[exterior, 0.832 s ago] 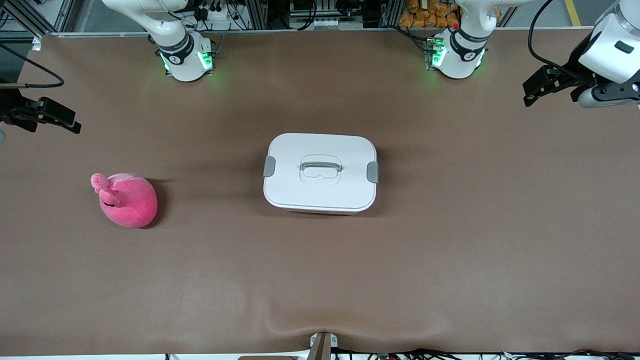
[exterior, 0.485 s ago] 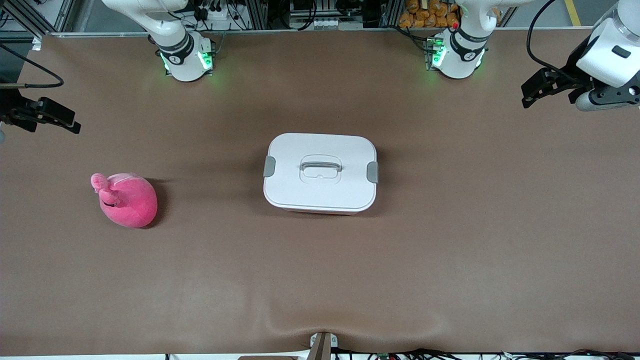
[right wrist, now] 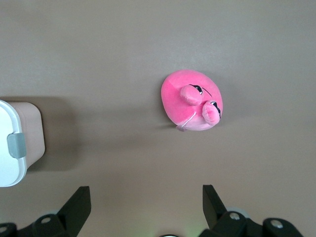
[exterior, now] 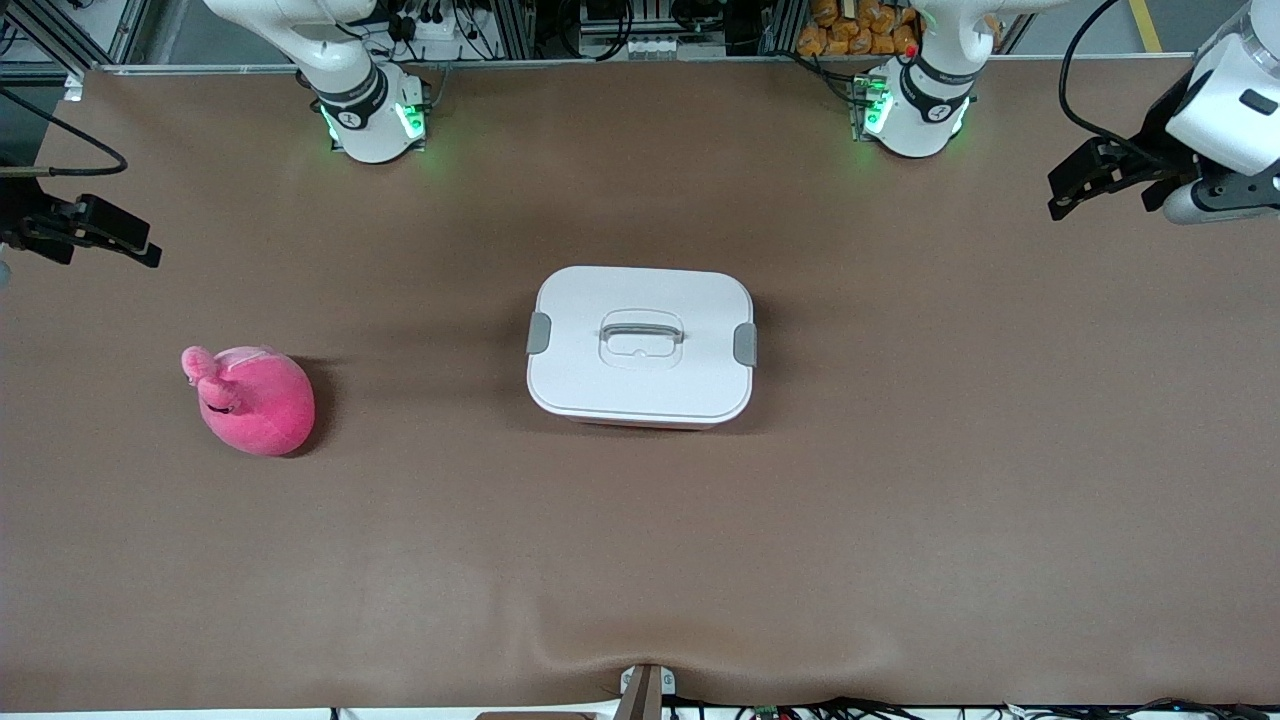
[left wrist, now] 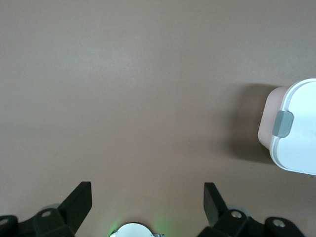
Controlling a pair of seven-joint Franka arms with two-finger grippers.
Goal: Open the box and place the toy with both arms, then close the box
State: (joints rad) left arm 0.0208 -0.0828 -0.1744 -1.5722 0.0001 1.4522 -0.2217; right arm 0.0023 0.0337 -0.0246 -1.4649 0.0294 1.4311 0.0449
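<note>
At mid-table sits the box (exterior: 641,345), lid clipped; the toy (exterior: 252,398) lies toward our right arm's end; left gripper (exterior: 1082,186) and right gripper (exterior: 85,232) hover outboard, jaws released; we should release both grey clips (exterior: 744,344) evenly.

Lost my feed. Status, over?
Left gripper, right gripper open, empty, at table ends. White-lidded pink plastic box closed. Pink plush toy untouched. Nothing blocking.

No legible txt, labels or nos. on anything in any view.
</note>
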